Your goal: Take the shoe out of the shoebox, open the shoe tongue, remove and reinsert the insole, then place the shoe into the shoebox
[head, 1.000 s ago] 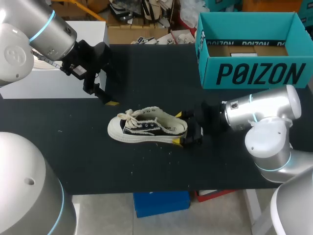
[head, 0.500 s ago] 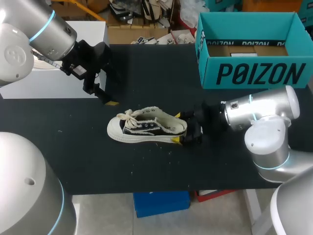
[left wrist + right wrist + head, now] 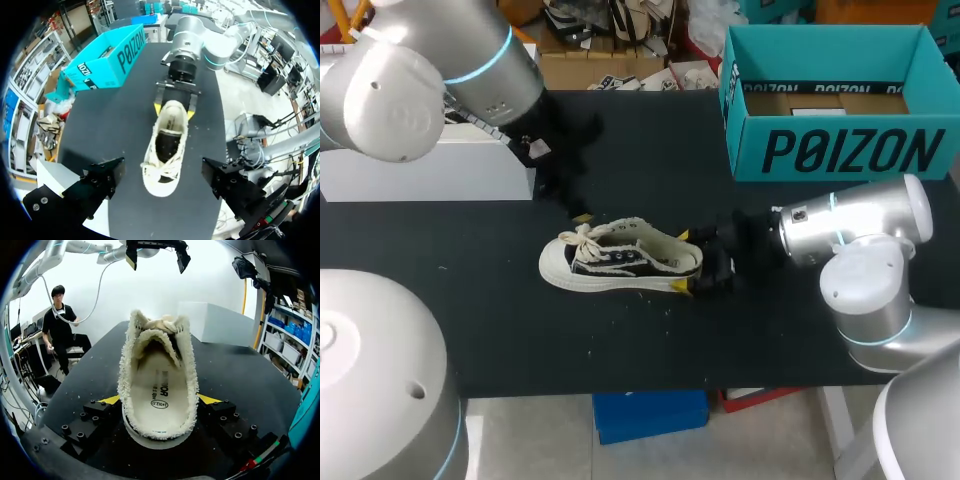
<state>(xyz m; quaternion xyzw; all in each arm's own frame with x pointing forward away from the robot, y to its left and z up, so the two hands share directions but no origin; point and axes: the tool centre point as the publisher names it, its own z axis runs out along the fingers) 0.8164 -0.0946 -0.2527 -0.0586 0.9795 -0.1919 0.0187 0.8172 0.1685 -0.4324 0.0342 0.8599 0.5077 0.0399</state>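
Note:
A cream and black low sneaker [image 3: 620, 262] lies on its sole on the black table, toe to the left, laces tied. My right gripper [image 3: 683, 262] is shut on its heel, one yellow tip pressed against each side. The right wrist view looks into the shoe [image 3: 159, 385], where the cream insole lies flat inside. My left gripper [image 3: 570, 197] hangs open just behind the toe end, touching nothing. In the left wrist view the shoe [image 3: 167, 150] lies below and between its spread fingers [image 3: 100, 182], with the right gripper [image 3: 174, 109] at the heel. The teal shoebox [image 3: 840, 150] stands open at the back right.
A white box [image 3: 420, 170] sits at the table's back left, close behind my left arm. Bare black tabletop lies between the shoe and the shoebox [image 3: 105, 60] and along the front edge.
My left arm has shifted slightly right, still just behind the shoe's toe. The right gripper's fingers have drawn in onto the heel.

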